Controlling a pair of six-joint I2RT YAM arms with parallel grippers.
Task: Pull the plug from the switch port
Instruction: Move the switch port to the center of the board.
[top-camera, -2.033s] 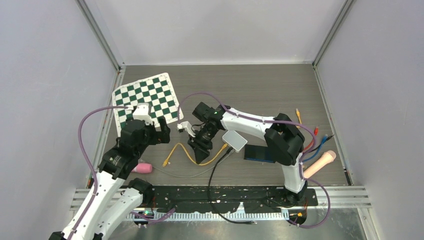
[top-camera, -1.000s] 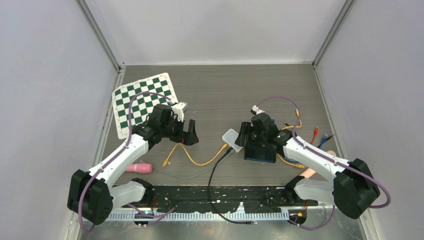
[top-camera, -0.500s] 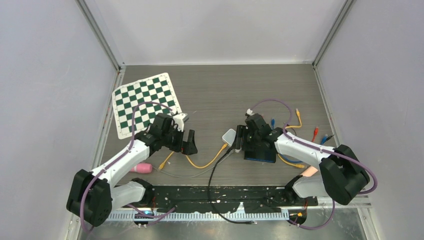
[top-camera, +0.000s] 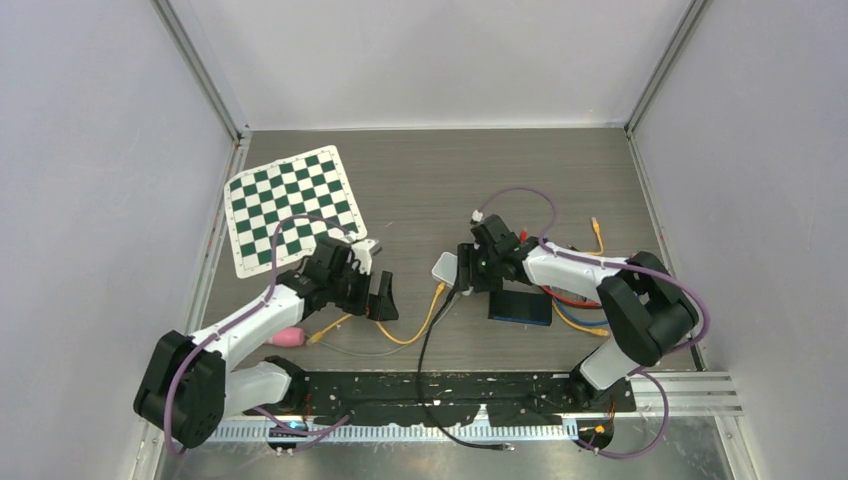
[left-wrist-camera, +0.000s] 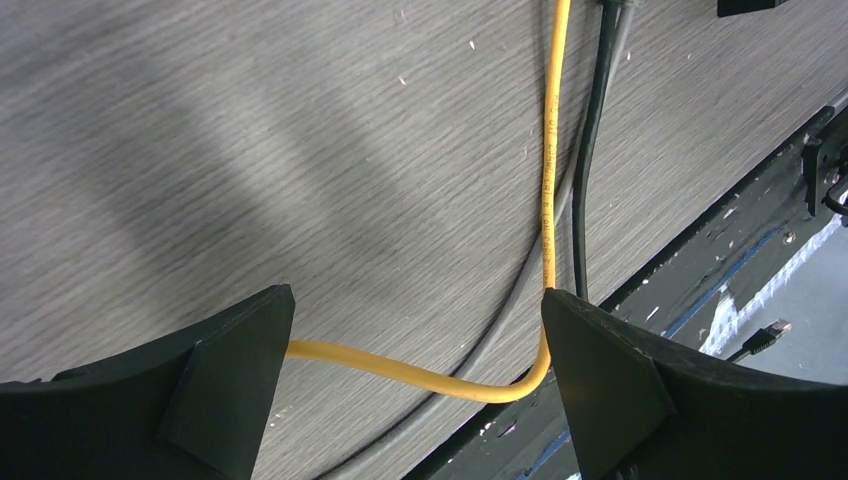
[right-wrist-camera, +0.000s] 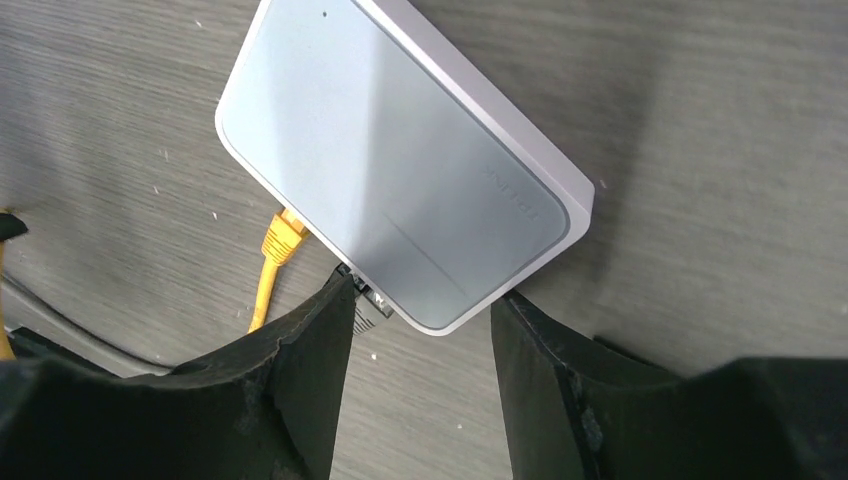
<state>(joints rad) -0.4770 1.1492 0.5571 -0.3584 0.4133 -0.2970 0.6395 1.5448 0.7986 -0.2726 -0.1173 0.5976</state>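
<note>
The switch (top-camera: 445, 267) is a small white box in the middle of the table. In the right wrist view a yellow plug (right-wrist-camera: 282, 234) sits in a port on the switch's (right-wrist-camera: 400, 170) near-left side, and a black plug (right-wrist-camera: 366, 303) sits beside it. My right gripper (top-camera: 468, 272) is open, its fingers either side of the switch's near corner (right-wrist-camera: 425, 300); the left finger touches the black plug. The yellow cable (top-camera: 410, 330) curves left. My left gripper (top-camera: 383, 297) stands wide open over that yellow cable (left-wrist-camera: 420, 375), which crosses between the fingers of the left gripper (left-wrist-camera: 412, 300).
A green checkered mat (top-camera: 290, 210) lies at the back left and a pink object (top-camera: 285, 337) at the near left. A dark blue box (top-camera: 520, 305) and coloured cables (top-camera: 578, 300) lie right of the switch. A black cable (top-camera: 422, 350) runs to the black rail and a grey cable (left-wrist-camera: 520, 290) curves left towards the pink object.
My right gripper has swung right, then a little back left, and now straddles the switch's corner; the switch has shifted a little left. My left gripper has moved slightly nearer, over the yellow cable. Both stayed open.
</note>
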